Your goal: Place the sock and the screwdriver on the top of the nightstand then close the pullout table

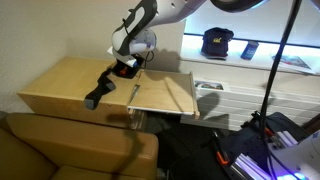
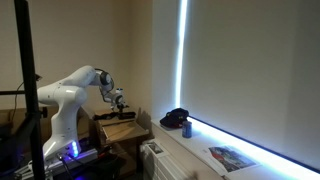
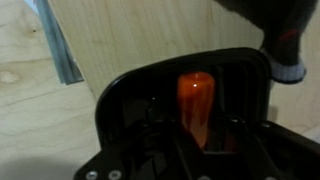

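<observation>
From the left, there is one nightstand, and on its top lies the one sock, already in its place. Just beside the sock's far end hangs the one gripper, which seems clenched around the red-orange handle of the one screwdriver; to do this step well, I think it should first lift the tool out of the black tray, then lower until the tool almost touches the wood, clear of the sock, and only then loosen, so that it does not roll. To the right, the one pullout table is drawn out, with a thin grey strip lying on it.
</observation>
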Robot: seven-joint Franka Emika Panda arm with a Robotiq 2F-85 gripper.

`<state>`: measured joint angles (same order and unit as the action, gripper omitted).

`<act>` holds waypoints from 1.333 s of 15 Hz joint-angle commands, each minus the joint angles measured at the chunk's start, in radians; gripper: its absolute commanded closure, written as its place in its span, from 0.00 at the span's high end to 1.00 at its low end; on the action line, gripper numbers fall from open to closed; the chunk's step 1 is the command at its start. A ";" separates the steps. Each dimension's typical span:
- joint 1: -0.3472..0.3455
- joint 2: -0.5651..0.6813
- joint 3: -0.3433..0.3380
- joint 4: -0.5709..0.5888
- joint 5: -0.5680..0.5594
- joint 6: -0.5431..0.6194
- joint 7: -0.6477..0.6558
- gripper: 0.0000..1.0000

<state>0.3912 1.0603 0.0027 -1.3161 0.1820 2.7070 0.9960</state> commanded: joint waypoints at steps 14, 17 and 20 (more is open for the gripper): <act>-0.159 -0.396 0.274 -0.234 0.223 -0.358 -0.280 0.08; -0.170 -0.470 0.271 -0.329 0.290 -0.479 -0.293 0.08; -0.163 -0.515 0.258 -0.423 0.331 -0.548 -0.302 0.08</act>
<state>0.2432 0.6241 0.2572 -1.6064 0.4606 2.2041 0.7350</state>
